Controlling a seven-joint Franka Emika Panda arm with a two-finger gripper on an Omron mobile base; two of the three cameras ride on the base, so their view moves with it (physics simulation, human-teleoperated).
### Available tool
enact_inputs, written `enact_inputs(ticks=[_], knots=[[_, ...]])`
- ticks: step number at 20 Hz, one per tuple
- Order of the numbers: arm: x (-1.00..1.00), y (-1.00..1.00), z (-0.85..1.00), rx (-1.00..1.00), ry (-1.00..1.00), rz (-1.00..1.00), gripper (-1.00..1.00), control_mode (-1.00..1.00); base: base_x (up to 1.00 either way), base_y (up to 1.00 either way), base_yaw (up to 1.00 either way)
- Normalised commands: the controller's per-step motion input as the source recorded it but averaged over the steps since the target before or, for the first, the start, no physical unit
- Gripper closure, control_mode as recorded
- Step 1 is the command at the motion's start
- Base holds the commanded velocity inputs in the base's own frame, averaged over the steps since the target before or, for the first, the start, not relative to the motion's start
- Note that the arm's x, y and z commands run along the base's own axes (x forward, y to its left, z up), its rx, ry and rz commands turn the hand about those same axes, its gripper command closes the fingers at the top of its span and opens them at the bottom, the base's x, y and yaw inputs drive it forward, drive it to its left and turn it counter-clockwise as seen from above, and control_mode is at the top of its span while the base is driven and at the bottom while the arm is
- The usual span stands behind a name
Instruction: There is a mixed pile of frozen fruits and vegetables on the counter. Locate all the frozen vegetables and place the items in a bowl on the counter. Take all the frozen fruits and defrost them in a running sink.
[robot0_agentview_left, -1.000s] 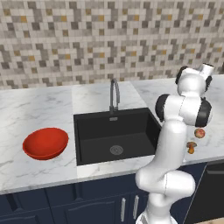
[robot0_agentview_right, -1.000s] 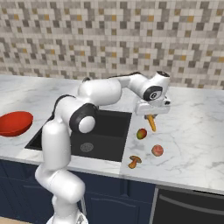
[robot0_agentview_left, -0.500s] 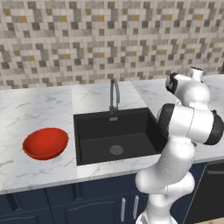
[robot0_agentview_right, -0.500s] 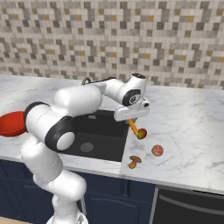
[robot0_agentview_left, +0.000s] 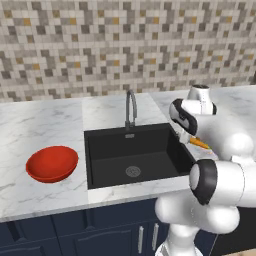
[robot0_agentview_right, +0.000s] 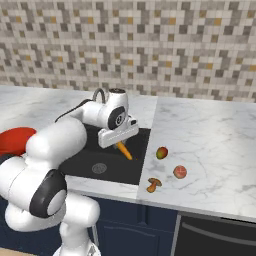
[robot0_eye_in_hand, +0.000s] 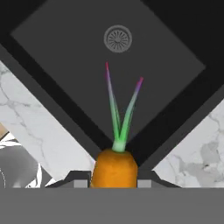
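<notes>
- End effector (robot0_agentview_right: 121, 145): clamped on the carrot (robot0_agentview_right: 124, 150), held in the air above the right part of the sink (robot0_agentview_right: 112, 162).
- Carrot, hand view (robot0_eye_in_hand: 114, 168): orange body between the finger tips, green top pointing toward the basin floor and the round drain (robot0_eye_in_hand: 118, 38).
- Carrot, left base view (robot0_agentview_left: 199, 143): tilted, protruding beside the wrist at the sink's right rim.
- Bowl (robot0_agentview_left: 52, 163): red, on the table (robot0_agentview_left: 40, 125) left of the sink, well apart from the carrot.
- Tap (robot0_agentview_left: 131, 107): curved, behind the basin.
- Remaining pieces on the table right of the sink: a reddish-green piece (robot0_agentview_right: 161, 153), a pink round piece (robot0_agentview_right: 180, 172), a brown lump (robot0_agentview_right: 153, 185) near the front edge.
</notes>
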Motion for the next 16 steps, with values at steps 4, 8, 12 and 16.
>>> enact_inputs(ticks=[4, 8, 12, 16], knots=[[-0.30, 1.00, 0.19, 0.00, 0.00, 0.08, 1.00, -1.00, 0.00, 0.00, 0.00], [-0.13, 0.99, 0.15, 0.00, 0.00, 0.09, 1.00, -1.00, 0.00, 0.00, 0.00], [-0.02, 1.00, 0.01, 0.00, 0.00, 0.08, 1.00, -1.00, 0.00, 0.00, 0.00], [0.00, 0.87, 0.08, 0.00, 0.00, 0.04, 1.00, -1.00, 0.00, 0.00, 0.00]])
